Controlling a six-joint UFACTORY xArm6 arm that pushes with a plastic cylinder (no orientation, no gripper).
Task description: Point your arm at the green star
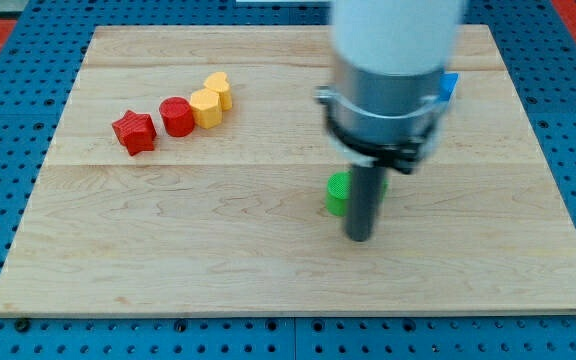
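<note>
My tip (359, 238) is moving just over the board just below the green pair, near the board's middle right. The rod hides most of the green star; only a sliver of green shows at its right side. The green cylinder (337, 192) shows to the rod's left, close to it; I cannot tell if it touches. The arm's body covers the area above the green blocks.
A red star (134, 131), a red cylinder (176, 116) and two yellow blocks (212, 100) lie in a row at the upper left. A blue block (450, 86) peeks out at the arm's right. The wooden board (168, 260) ends in blue pegboard all around.
</note>
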